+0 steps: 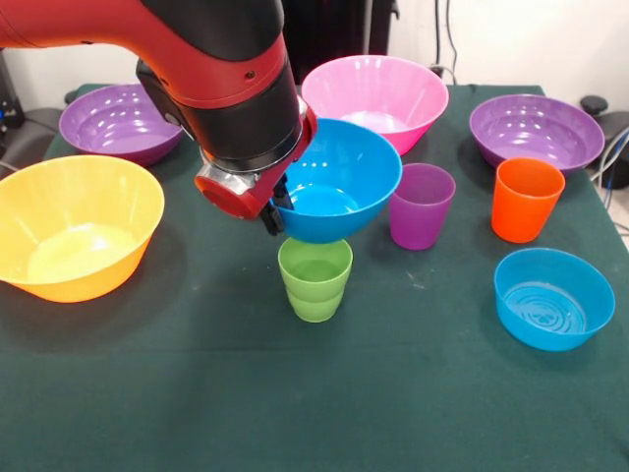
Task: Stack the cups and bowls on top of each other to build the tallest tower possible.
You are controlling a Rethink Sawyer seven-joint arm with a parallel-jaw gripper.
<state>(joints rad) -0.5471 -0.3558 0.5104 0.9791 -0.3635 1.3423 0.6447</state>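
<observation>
My gripper (278, 212) is shut on the near-left rim of the medium blue bowl (344, 177) and holds it upright right over the green cup (314, 278). The bowl's base meets the cup's rim; I cannot tell whether it rests on it. The green cup stands upright at the table's middle. The purple cup (421, 205) stands just right of the blue bowl. The orange cup (526, 199) stands further right. No small orange bowl shows. The only tower is the green cup with the blue bowl over it.
The large yellow-orange bowl (74, 226) sits at the left. A purple bowl (120, 122) is at the back left and another (536, 131) at the back right. The pink bowl (375, 96) is at the back middle. The small shallow blue bowl (553, 298) sits at the right front.
</observation>
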